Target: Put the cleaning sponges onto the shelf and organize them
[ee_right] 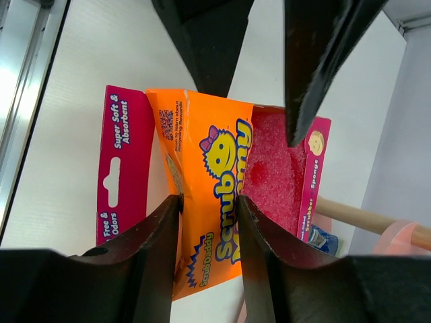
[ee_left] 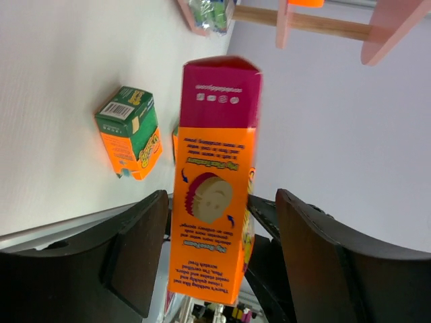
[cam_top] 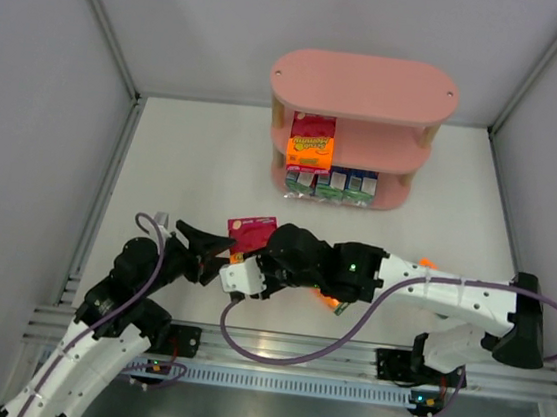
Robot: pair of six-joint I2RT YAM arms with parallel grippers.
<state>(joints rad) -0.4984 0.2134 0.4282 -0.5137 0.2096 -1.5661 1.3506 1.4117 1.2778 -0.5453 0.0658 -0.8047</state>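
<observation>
White table (cam_top: 194, 159) | sponge pack (ee_right: 202, 148) pinched by right claw (ee_right: 209, 202) | left claw (ee_left: 222, 202) straddling

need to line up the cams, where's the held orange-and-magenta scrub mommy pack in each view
Top external: the held Scrub Mommy pack is mid-frame, in front of the pink shelf, its magenta end showing between the arms.
Left wrist: centre, between the open left gripper fingers.
Right wrist: centre, pinched by the right gripper.
Shared landmark: the pink shelf.
</observation>
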